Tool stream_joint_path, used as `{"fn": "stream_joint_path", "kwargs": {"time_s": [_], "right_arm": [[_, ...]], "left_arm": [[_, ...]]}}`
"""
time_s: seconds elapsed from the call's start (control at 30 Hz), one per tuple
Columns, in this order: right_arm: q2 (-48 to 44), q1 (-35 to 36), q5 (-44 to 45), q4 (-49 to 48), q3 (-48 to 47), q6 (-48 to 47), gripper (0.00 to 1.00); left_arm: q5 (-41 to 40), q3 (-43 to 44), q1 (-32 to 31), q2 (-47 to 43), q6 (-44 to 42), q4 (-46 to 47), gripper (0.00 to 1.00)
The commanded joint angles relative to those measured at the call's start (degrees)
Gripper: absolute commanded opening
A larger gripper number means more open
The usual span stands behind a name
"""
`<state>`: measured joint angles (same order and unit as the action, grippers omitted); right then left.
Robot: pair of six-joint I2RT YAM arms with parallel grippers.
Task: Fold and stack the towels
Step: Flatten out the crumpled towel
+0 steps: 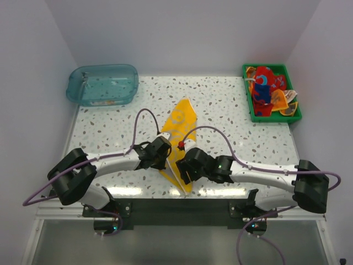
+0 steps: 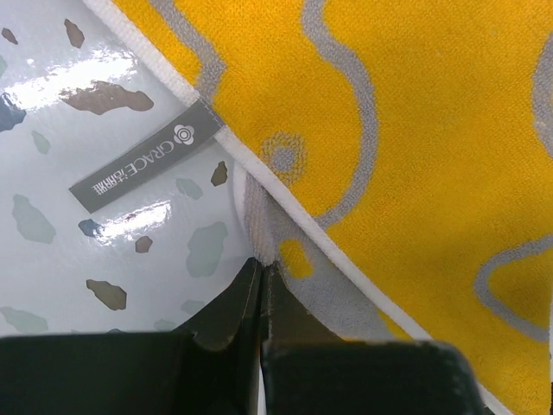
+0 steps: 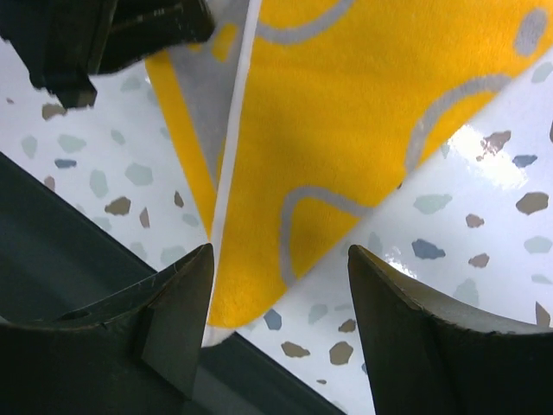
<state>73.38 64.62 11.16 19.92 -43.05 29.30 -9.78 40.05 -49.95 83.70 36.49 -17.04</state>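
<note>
Yellow towel (image 1: 183,122) lay at the middle of the counter's (image 1: 248,143) near edge; left claw (image 2: 261,270) was pinched closed on its white hem, right claw (image 3: 281,252) spread wide above its near corner.

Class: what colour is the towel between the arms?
Yellow towel, grey lines; left wrist view best.

Blue tub (image 1: 102,84), green tray (image 1: 265,117)

One yellow towel (image 1: 182,124), one green tray (image 1: 273,68), one blue tub (image 1: 102,83).
</note>
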Motion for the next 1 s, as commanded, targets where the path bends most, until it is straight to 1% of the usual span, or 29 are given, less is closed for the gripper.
{"fn": "stream_joint_path", "kwargs": {"time_s": [0.0, 0.1, 0.27, 0.33, 0.53, 0.6, 0.8, 0.97], "right_arm": [[-2.11, 3.57, 4.48, 2.65, 0.68, 1.99, 0.67], [-0.01, 6.13, 4.75, 4.33, -0.02, 1.47, 0.68], [4.74, 10.60, 5.10, 5.57, -2.39, 2.25, 0.63], [6.50, 11.40, 5.80, 5.22, -2.31, 2.95, 0.60], [11.07, 13.86, 8.70, 7.23, -4.76, 3.40, 0.57], [11.60, 14.65, 9.32, 8.55, -6.43, 3.05, 0.57], [13.18, 17.99, 11.86, 11.54, -9.60, 3.13, 0.62], [15.73, 19.31, 14.32, 14.44, -10.57, 4.71, 0.61]], "left_arm": [[2.13, 0.02, -0.41, 0.93, 1.21, -3.97, 0.00], [1.96, 0.38, -0.41, 1.38, 1.21, -4.14, 0.00], [1.43, 0.55, -0.41, 1.29, 1.30, -4.50, 0.00], [1.34, 0.46, -0.32, 1.38, 1.30, -4.32, 0.00], [1.34, 0.47, -0.23, 1.90, 1.30, -4.32, 0.00], [1.34, 0.38, -0.06, 1.99, 1.30, -4.23, 0.00], [1.43, 0.29, 0.12, 2.08, 1.39, -4.23, 0.00], [1.43, 0.20, 0.30, 1.90, 1.57, -4.23, 0.00]]}}
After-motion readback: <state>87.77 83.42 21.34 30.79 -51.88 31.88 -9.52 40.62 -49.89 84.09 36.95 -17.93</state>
